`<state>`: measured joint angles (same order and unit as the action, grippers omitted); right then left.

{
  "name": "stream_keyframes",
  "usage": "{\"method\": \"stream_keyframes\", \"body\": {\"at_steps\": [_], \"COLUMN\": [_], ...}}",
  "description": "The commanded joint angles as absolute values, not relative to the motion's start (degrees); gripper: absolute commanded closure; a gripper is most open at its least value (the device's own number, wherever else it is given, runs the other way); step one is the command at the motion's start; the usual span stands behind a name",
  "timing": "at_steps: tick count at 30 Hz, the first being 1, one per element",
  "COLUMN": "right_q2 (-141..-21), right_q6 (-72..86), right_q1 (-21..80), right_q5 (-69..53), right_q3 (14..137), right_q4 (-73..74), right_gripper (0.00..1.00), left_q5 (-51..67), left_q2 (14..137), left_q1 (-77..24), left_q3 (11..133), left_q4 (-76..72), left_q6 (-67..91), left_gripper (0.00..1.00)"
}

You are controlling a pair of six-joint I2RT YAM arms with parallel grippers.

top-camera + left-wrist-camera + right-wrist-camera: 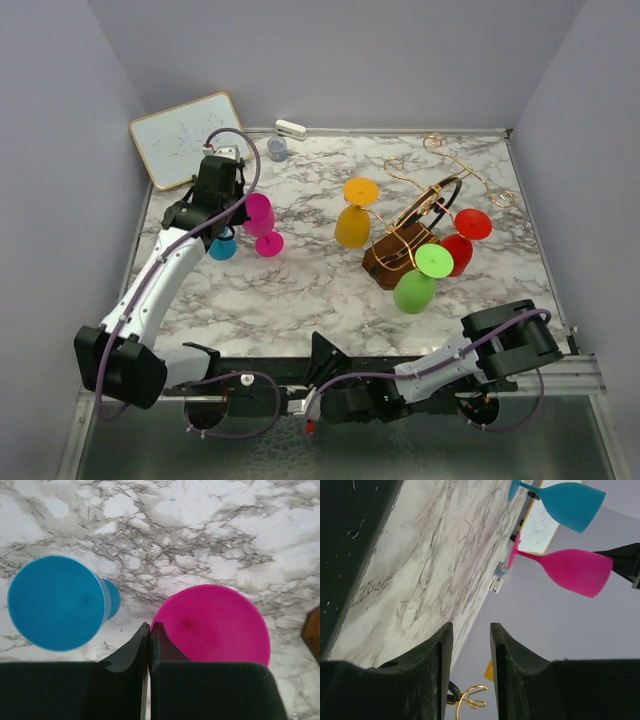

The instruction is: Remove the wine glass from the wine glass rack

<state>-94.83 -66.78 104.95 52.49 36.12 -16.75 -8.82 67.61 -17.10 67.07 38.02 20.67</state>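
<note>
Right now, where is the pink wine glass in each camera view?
Top camera: pink glass left of centre.
Left wrist: pink glass lower right, seen from above.
Right wrist: pink glass upper right, turned sideways.
Shared landmark: blue glass next to it.

The left hand [149,630] hides the near rim of the pink wine glass [215,622]. The wooden base [314,635] runs off the right edge. Marks on the whiteboard [185,135] are unreadably small.

Bright, even overhead light, soft short shadows on the worktop [310,290], vivid colours, wrist views slightly soft close up.
</note>
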Motion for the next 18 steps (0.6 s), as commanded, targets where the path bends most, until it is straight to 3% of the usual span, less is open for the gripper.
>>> {"method": "stream_keyframes", "body": {"at_steps": [1,15,18], "right_q2": [-94.5,-93.0,-92.1], "right_q6": [-65.3,-64.4,-64.1], "right_q1": [105.3,105.3,105.3], "right_q5": [51.5,50.6,50.3], "right_q3": [37.7,37.9,37.6], "right_q4": [-16.4,-15.6,-15.2], "right_gripper": [0.64,0.64,0.64], "left_q5": [-17.0,-23.8,-23.7], "left_q2": [73.3,87.0,87.7], "left_q1": [-16.9,-16.6,-15.8], "left_q3": [70.5,76.0,75.9], "left_q4": [31.9,29.4,29.5], "left_q6": [17.2,16.2,16.5], "left_gripper": [1.0,1.0,0.96]}}
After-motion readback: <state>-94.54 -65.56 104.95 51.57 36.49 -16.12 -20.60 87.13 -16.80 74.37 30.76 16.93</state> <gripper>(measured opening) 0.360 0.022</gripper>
